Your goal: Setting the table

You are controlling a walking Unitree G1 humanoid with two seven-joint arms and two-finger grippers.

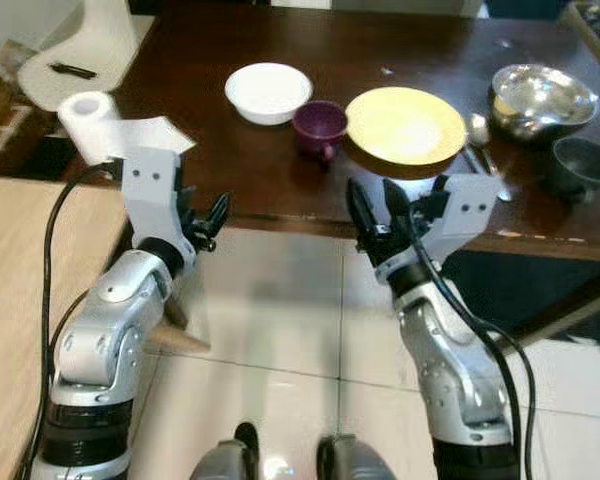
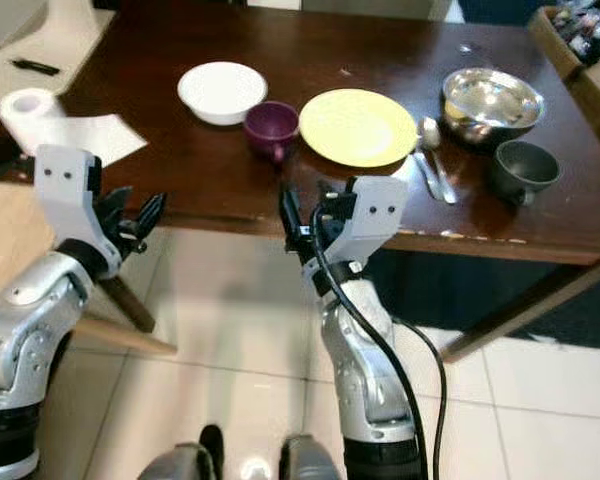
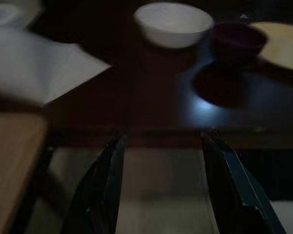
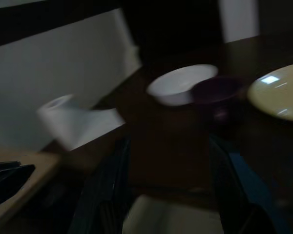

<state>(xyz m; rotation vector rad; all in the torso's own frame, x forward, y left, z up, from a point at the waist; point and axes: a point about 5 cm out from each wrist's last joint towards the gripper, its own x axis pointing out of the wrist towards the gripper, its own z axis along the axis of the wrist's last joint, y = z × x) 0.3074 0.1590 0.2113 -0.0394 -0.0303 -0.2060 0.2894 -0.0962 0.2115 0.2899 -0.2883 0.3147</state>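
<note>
I see a dark brown table (image 1: 230, 170), a white bowl (image 1: 268, 92), a purple cup (image 1: 319, 125) and, at its 3 o'clock, a yellow plate (image 1: 405, 125); the far-right cup (image 1: 584, 163) looks dark grey, perhaps.

no readable text, labels, brands, numbers or signs on anything

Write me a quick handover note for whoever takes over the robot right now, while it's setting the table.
Left claw: open, holding nothing, raised short of the table's near edge.
Right claw: open, holding nothing, at the near edge in front of the yellow plate.
On the dark wooden table: white bowl, purple cup touching the plate's left rim, spoon right of the plate, steel bowl, dark cup, paper towel roll at the left corner.
Done: dishes are on the table.
Left: arranging them; nothing is grasped yet.
</note>
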